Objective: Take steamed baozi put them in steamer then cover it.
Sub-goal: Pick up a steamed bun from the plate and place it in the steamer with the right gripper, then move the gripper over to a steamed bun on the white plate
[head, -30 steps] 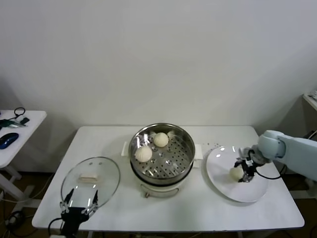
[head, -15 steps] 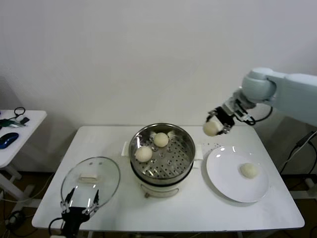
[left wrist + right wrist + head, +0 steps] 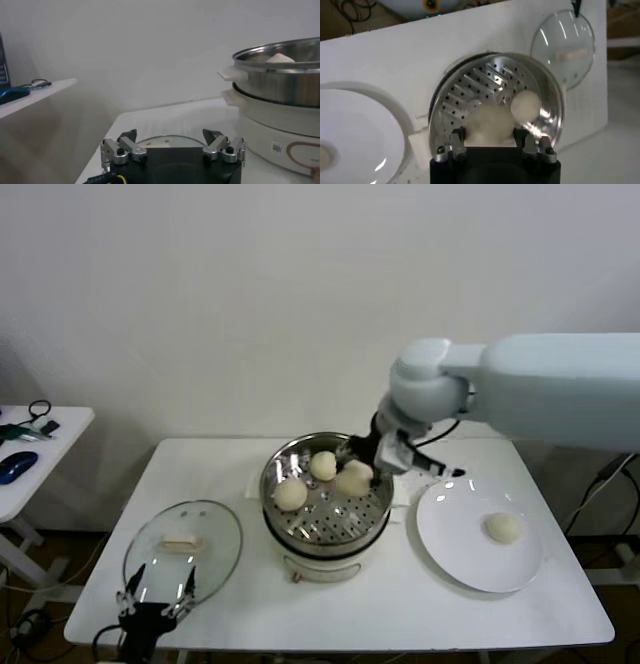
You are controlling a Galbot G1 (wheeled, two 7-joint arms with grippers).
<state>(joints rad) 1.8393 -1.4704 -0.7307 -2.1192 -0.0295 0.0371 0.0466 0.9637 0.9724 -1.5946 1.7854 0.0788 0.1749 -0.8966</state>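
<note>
Leftmost, we see our left gripper (image 3: 158, 600) parked, fingers spread wide, at the desk's (image 3: 230, 594) near edge beside the glass lid (image 3: 183, 546). Two baozi (image 3: 290, 494) sit in the steamer (image 3: 326, 496). Our right gripper (image 3: 357, 474) grips a third baozi (image 3: 353, 478) over its tray. A fourth (image 3: 503, 527) rests on the white plate (image 3: 455, 544).

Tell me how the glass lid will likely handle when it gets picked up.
The glass lid looks smooth and glossy, so probably slippery; gripping its pale central handle seems safer. Being glass, it is likely fragile and fairly heavy. It lies flat on the table by the left end effector, so it is unlikely to roll.
</note>
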